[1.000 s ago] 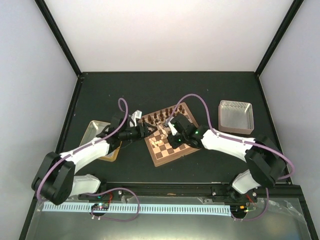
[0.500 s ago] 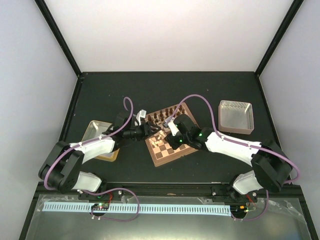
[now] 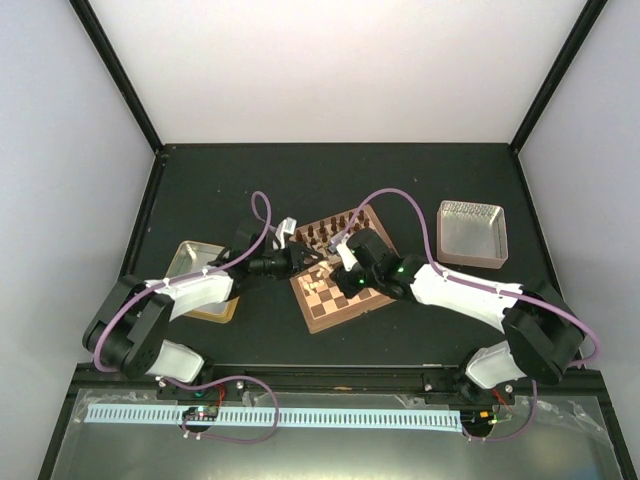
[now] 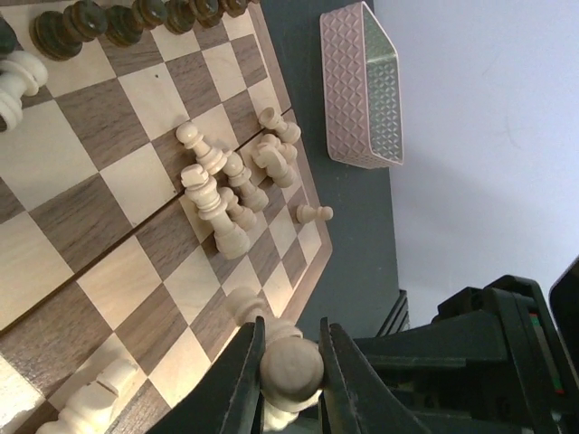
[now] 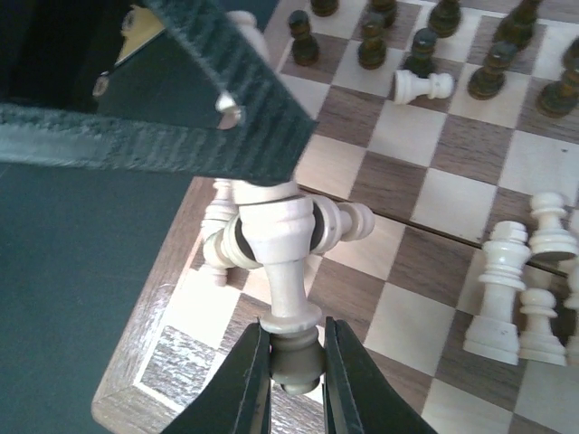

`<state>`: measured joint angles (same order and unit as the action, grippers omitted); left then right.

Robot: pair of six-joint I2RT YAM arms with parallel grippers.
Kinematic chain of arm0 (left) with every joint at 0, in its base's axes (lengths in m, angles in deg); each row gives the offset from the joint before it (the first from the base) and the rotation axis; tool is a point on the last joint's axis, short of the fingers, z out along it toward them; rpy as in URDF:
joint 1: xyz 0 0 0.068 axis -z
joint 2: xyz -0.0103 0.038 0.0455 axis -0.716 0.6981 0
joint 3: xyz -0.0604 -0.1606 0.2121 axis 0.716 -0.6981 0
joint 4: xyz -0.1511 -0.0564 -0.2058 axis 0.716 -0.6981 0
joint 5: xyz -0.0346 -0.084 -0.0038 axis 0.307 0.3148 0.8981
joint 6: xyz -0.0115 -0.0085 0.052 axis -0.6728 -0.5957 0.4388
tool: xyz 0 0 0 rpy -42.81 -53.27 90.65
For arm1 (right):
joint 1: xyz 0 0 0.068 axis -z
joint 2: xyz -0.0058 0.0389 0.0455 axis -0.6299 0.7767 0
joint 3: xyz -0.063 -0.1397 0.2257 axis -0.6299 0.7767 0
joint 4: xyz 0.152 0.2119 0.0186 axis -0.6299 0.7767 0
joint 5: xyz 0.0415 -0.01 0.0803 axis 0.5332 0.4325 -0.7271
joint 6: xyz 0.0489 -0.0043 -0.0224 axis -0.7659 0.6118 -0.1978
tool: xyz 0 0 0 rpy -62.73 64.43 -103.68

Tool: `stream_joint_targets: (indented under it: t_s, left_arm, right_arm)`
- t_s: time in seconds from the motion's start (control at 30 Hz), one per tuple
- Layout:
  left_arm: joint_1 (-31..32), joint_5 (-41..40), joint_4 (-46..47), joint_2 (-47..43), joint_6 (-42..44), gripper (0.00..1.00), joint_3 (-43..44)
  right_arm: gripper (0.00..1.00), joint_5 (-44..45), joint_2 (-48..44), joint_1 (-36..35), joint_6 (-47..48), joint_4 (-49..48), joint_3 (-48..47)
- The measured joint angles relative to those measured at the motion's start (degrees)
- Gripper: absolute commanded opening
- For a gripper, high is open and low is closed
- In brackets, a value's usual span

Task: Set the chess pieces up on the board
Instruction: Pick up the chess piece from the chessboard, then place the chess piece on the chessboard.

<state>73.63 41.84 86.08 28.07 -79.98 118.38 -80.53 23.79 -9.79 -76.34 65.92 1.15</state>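
A cream chess piece hangs over the left-middle part of the board. My right gripper is shut on its head. My left gripper is shut on its round base end, and one left finger shows as a dark ribbed bar in the right wrist view. In the top view the left gripper and right gripper meet tip to tip. Several more cream pieces stand and lie in a cluster on the board, and one lies near the dark row.
Dark brown chessmen line the board's far edge. A metal tray sits left of the board under the left arm. Another tray stands to the right, seen as a ribbed wall in the left wrist view.
My left arm reached further right to the right gripper, and its jaws closed on the base of the cream piece. The right gripper stayed shut on the piece's head.
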Motion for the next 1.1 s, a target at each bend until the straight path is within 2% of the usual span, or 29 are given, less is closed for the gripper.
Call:
stream_joint_targets:
  t_s: [0.27, 0.57, 0.67, 0.87, 1.0, 1.1]
  left_arm:
    - [0.0, -6.4, -7.2, -2.5, 6.6, 0.05, 1.7]
    - [2.2, -11.5, -12.4, -5.4, 12.2, 0.06, 2.0]
    - [4.4, -14.1, -15.0, -7.3, 14.5, 0.07, 2.0]
    - [6.2, -17.1, -17.6, -10.3, 17.2, 0.07, 2.0]
    - [6.4, -17.5, -18.4, -10.4, 19.0, 0.07, 2.0]
    - [6.8, -17.4, -18.7, -11.1, 21.0, 0.07, 1.9]
  right_arm:
    - [0.08, 6.8, 3.1, 0.0, -3.6, 3.2, 0.0]
    - [0.12, 8.3, 9.0, 0.1, -6.4, 7.4, -4.2]
    - [0.16, 8.3, 11.3, 0.2, -7.5, 7.9, -6.5]
    - [0.33, 8.3, 13.4, 0.7, -10.1, 10.0, -8.1]
    - [0.43, 8.4, 12.4, 0.8, -11.5, 11.6, -8.1]
    - [0.46, 8.2, 8.5, 1.4, -12.4, 13.1, -8.1]
